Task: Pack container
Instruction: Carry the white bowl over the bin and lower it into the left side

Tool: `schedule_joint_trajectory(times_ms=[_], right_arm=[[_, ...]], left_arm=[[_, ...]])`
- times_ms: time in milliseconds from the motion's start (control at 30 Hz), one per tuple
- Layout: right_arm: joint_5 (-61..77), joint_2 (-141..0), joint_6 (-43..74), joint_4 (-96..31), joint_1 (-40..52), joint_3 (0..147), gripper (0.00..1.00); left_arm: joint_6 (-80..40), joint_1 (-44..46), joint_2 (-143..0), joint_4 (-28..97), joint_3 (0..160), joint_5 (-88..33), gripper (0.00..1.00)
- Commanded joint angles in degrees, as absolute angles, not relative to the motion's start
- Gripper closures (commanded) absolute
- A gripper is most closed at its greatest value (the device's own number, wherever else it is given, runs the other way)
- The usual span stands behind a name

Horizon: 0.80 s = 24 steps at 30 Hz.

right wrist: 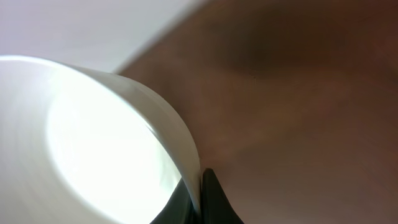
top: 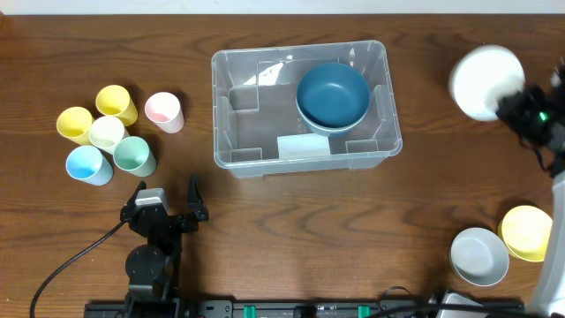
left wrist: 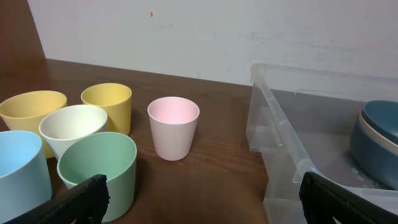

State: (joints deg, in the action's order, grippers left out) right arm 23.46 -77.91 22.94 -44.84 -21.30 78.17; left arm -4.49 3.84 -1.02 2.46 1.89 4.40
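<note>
The clear plastic container (top: 219,106) stands at the middle of the table, and a dark blue bowl (top: 333,95) sits in its right half. In the left wrist view the container (left wrist: 280,130) is at the right, with the blue bowl (left wrist: 379,134) stacked on a paler one. My right gripper (top: 512,99) is at the far right, shut on the rim of a white bowl (top: 484,81) held off the table. The right wrist view shows that white bowl (right wrist: 93,137) pinched at its rim by the gripper (right wrist: 200,193). My left gripper (top: 166,190) is open and holds nothing (left wrist: 202,193).
Several cups stand at the left: two yellow (top: 116,104), pink (top: 164,112), cream (top: 107,132), green (top: 134,155), light blue (top: 89,164). A pale grey bowl (top: 479,256) and a yellow bowl (top: 527,232) sit at the front right.
</note>
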Motion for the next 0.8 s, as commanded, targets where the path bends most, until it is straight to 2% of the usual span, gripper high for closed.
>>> schedule_joint_trajectory(times_ms=[0, 200, 400, 567, 767], right_arm=[[24.45, -76.77, 24.18, -43.64, -10.92, 82.04, 0.99], [6.76, -79.07, 24.86, -40.18, 10.90, 82.59, 0.99], [-6.02, -85.93, 24.32, -33.50, 26.46, 82.59, 0.99], [-8.84, -93.38, 23.51, -26.02, 32.69, 82.59, 0.99], [-8.84, -102.69, 23.59, -15.46, 35.70, 82.61, 0.99]], left_arm=[[-4.32, 3.66, -1.04, 3.79, 0.23, 4.47, 0.02], [-4.32, 3.66, -1.04, 3.79, 0.23, 4.47, 0.02], [-4.32, 3.66, -1.04, 3.79, 0.23, 4.47, 0.02], [-4.34, 3.66, -1.04, 3.79, 0.23, 4.47, 0.02], [-4.32, 3.66, -1.04, 3.79, 0.23, 4.47, 0.02]])
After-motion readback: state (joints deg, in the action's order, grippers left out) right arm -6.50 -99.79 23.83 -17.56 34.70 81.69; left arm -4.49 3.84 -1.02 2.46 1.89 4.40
